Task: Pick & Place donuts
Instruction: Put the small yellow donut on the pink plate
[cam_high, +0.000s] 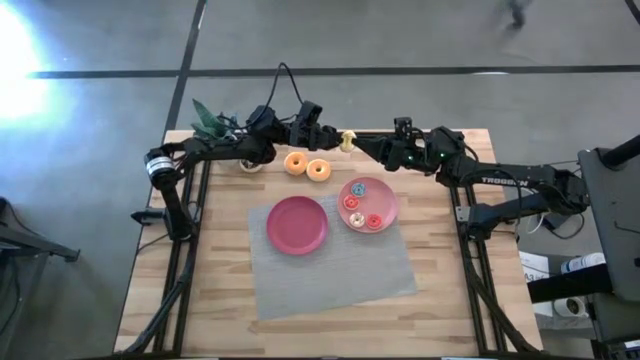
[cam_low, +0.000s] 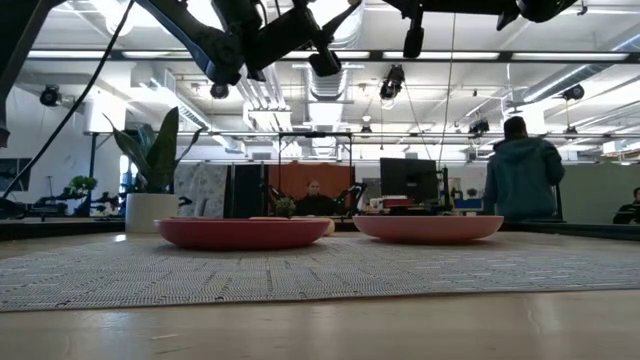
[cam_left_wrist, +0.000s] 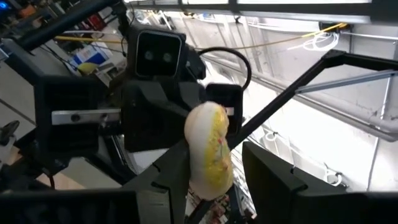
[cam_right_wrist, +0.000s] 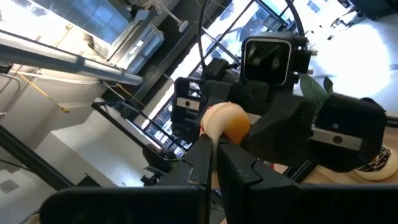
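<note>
Both arms meet in the air above the far edge of the wooden surface. The left gripper has a whitish donut with yellow icing between its jaws, which are still open around that ring; in the left wrist view the same donut sits upright between the two dark fingers. The right gripper faces it from the opposite side with its jaws pressed together, holding the donut; in the right wrist view the closed fingers pinch the ring. Two larger orange donuts lie side by side on the bare surface near the far edge, just beyond a grey mat. On the mat, a magenta plate sits beside a pink plate; the pink plate carries several tiny donuts, red, light blue and pale. A potted green plant stands at the far left corner. In the low view, a person stands in the room beyond.
</note>
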